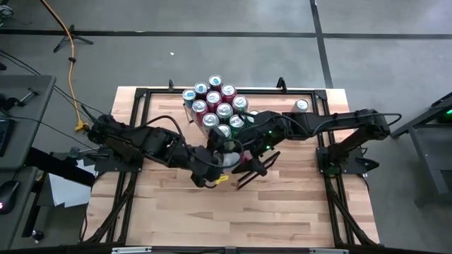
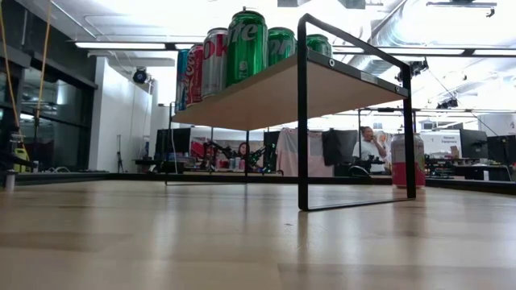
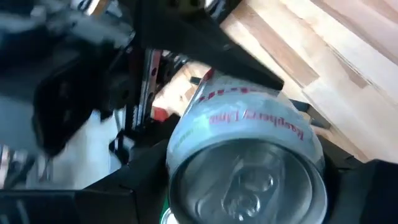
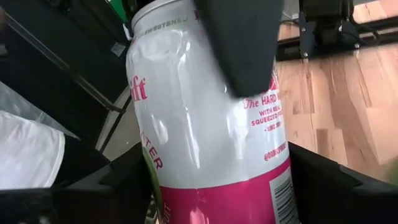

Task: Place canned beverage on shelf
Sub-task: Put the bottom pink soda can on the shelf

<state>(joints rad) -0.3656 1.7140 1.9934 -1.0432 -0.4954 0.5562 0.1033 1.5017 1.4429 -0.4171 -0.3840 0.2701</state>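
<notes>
A white can with a pink band (image 4: 205, 124), its silver top (image 3: 249, 180) facing the left wrist camera, hangs above the table's middle between my two grippers. My left gripper (image 1: 220, 161) comes from the left and my right gripper (image 1: 246, 159) from the right, both shut on the can. Just beyond them stands the shelf (image 2: 266, 97), with several cans (image 1: 215, 106) upright on its pale plank. The low view shows neither gripper nor the held can. My left gripper (image 3: 249, 196) has the can's top end (image 3: 177, 155) between its two fingers, one finger (image 4: 242, 43) lying on the wall just below the rim. The can is tilted and clear of the table. My right gripper (image 4: 217, 186) pinches the can's side wall (image 4: 158, 177) lower down, at the pink band, with a finger (image 4: 112, 183) on each side. The fingers lie across the can. It is lifted clear of the table.
A single pink can (image 2: 407, 161) stands on the table right of the shelf, also seen in the high view as a lone can (image 1: 301, 106). Black frame rails (image 1: 332, 176) run along the table's sides. The wooden tabletop (image 1: 233, 212) toward the near edge is bare.
</notes>
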